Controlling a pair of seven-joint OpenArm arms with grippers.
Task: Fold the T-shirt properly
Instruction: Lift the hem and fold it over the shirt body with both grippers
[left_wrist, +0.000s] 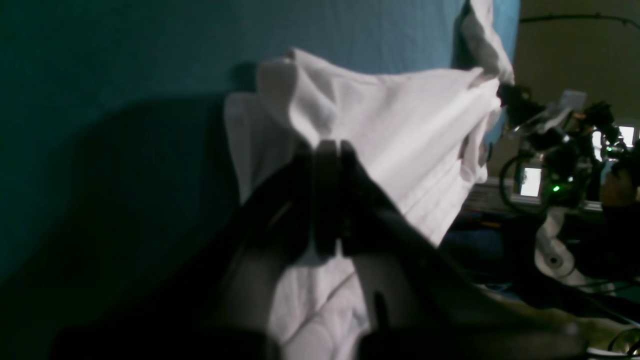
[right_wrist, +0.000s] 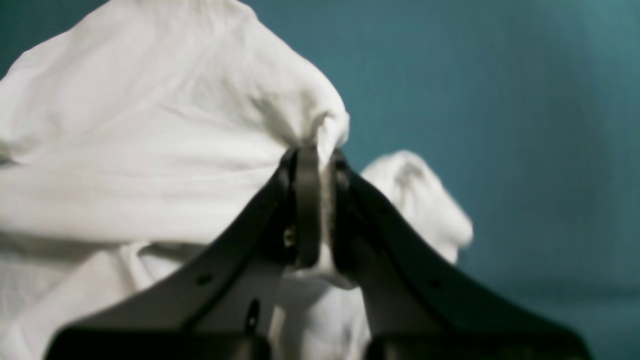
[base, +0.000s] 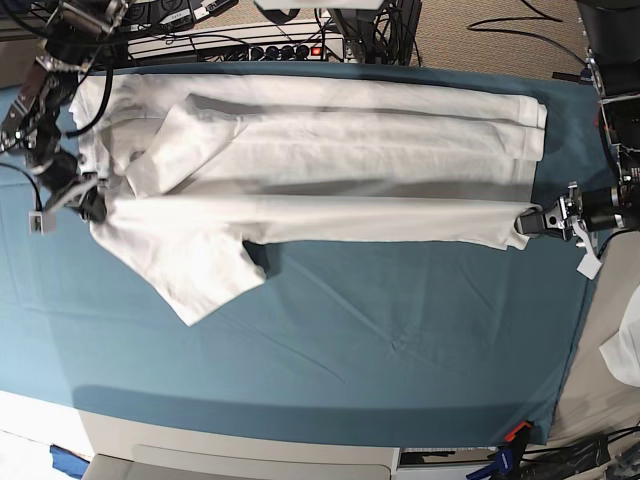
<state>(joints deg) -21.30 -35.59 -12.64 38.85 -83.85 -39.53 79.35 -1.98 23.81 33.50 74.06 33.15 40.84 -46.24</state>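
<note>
White cotton T-shirt lies stretched sideways across the far half of the bench, which is covered in a smooth teal cloth. Shirt partly folded lengthwise: near edge pulled taut in a straight line between the two arms, far layers in long flat pleats. One short sleeve flops toward the near side, soft and wrinkled.

Left gripper has its fingers clenched on a bunched corner of the shirt hem; fabric puckers into a gathered peak at the tips. Right gripper has its fingers clamped on the shoulder end, cloth bulging above in a rounded hump.

Wrist views show dark matte tapered fingers and pinch wrinkles up close, somewhat blurred; only the base view shows the whole shirt layout, a power strip and cables behind the bench. Left wrist view alone shows the other arm far off, gripping the opposite end.
</note>
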